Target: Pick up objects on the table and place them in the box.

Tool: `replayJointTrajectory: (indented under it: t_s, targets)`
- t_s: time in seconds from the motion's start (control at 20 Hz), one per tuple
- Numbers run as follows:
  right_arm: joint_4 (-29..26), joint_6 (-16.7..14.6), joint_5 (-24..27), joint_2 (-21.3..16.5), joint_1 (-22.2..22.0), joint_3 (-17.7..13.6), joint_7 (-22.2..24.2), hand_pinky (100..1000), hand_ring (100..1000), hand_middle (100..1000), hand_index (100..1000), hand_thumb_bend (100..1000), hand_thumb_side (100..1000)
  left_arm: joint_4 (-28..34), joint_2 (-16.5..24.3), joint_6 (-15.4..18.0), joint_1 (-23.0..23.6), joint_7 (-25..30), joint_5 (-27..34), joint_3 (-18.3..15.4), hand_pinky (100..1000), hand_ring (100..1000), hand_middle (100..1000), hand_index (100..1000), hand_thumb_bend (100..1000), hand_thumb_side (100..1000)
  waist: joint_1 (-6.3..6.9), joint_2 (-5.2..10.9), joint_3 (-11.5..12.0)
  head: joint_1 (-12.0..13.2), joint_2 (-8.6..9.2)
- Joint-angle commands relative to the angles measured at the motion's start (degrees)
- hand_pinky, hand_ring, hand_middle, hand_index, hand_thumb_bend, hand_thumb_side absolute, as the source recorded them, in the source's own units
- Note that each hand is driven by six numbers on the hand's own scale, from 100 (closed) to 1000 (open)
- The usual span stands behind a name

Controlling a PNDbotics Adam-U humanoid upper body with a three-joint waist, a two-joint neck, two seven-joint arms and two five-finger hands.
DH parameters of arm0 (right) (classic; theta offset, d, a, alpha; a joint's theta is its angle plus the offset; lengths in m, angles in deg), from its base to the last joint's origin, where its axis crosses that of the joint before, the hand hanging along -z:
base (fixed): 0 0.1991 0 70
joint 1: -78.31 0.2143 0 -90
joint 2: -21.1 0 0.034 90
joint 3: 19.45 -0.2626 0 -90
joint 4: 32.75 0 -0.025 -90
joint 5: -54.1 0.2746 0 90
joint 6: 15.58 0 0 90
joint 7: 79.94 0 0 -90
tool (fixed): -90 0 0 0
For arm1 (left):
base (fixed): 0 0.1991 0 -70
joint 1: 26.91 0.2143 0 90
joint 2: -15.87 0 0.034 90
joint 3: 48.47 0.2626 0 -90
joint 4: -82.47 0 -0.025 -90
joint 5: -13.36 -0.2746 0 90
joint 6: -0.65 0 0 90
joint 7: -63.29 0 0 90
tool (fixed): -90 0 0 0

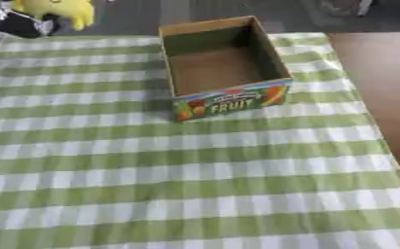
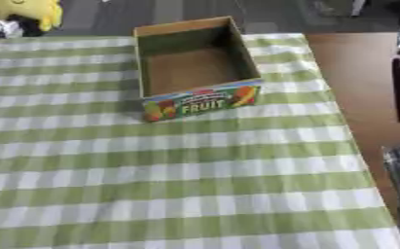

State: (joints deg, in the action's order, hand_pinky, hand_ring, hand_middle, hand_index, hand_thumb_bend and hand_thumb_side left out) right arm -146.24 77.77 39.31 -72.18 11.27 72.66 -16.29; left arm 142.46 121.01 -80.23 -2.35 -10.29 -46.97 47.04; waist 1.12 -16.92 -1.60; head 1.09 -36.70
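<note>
A green-checked cloth (image 1: 194, 185) covered the bench; left of and beyond the empty box (image 1: 223, 68), a yellow toy (image 1: 60, 10) sat against a dark robot hand (image 1: 20, 23), grip unclear.

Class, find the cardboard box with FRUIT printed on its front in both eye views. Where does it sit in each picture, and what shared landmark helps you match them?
Left eye view: the box sits upper centre, slightly right of the middle, open and empty.
Right eye view: the box sits upper centre, shifted slightly left.
Shared landmark: the yellow object at the top left corner, beyond the green checked cloth.
</note>
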Motion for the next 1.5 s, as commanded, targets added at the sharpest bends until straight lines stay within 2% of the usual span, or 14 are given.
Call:
replayJointTrajectory:
  t_s: [0.05, 0.4, 0.9, 1.4, 1.5]
  targets:
    - [-1.10, -0.17, 0.28, -0.31, 0.66, -0.47, 0.30, 797, 860, 629, 864, 100, 926, 1.77, -1.51, -1.63, -2.44, -0.48, 0.72, 0.58, 620, 554, 414, 486, 100, 331, 0.10, 1.50, -0.20, -0.06, -0.44]
    - [-1.10, -0.50, 0.48, -0.07, 1.10, -0.27, 0.48, 797, 860, 629, 864, 100, 922, 1.86, -6.44, -5.21, -3.85, -2.93, 1.48, 1.53, 605, 537, 400, 472, 100, 345, 0.37, 1.39, -0.92, 0.21, -0.76]
    - [-1.10, -0.87, 0.98, 0.57, 2.02, 0.25, 0.96, 797, 860, 627, 864, 100, 918, -2.78, -15.84, -10.58, -5.75, -9.13, -0.05, 2.82, 592, 525, 390, 461, 100, 347, 0.47, 0.71, -2.25, 2.06, 0.82]
    - [-1.10, -1.12, 1.34, 1.02, 2.89, 0.58, 1.24, 797, 861, 626, 865, 100, 910, -9.74, -19.81, -10.90, -5.93, -13.74, -7.09, 3.62, 596, 540, 405, 487, 100, 342, 0.80, -0.44, -3.29, 2.74, 1.66]
    - [-1.10, -1.15, 1.43, 1.16, 3.12, 0.68, 1.34, 797, 861, 625, 864, 100, 909, -11.27, -20.50, -11.22, -6.05, -14.95, -8.16, 3.26, 592, 539, 404, 489, 100, 363, 0.82, -0.72, -3.54, 2.95, 1.76]
